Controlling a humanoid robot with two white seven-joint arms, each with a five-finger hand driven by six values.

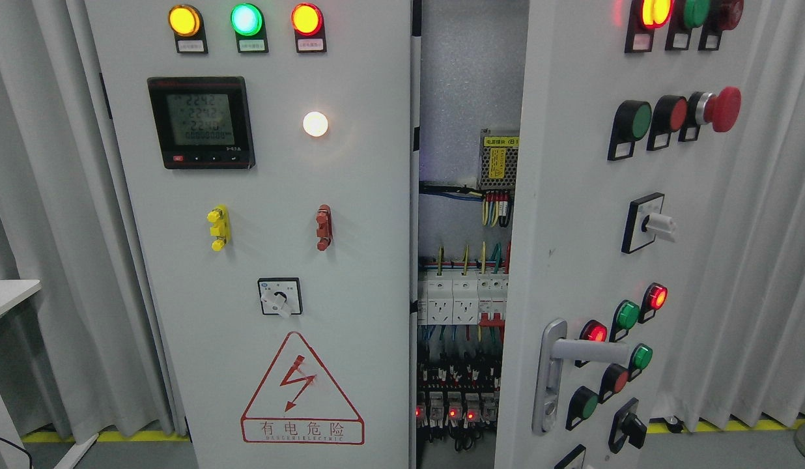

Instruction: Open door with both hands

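- The electrical cabinet is seen from the head view with two doors: the left door fills the picture from about 9 o'clock to the centre, and the right door stands from the centre towards 3 o'clock.
- The right door is already swung partly outward, so that a gap is left between the two leaves; through it, breakers and bundled wiring are exposed.
- No robot hand or arm is shown anywhere, so the state of the fingers cannot be told for either side.
- A metal lever handle is fixed on the right door at about 5 o'clock, its bar lying level and pointing to the right from a tall backplate.
- The doors are judged to be stiff painted sheet metal, fairly heavy with the switches and lamps mounted on them, and likely to turn on hinges rather than flex.
- The lever is judged the soundest hold for the right door; its smooth finish may prove slippery.
- No handle is visible on the left door; its free edge by the gap is judged the likely hold.
- Protruding parts such as the red mushroom button and the live interior are best avoided.
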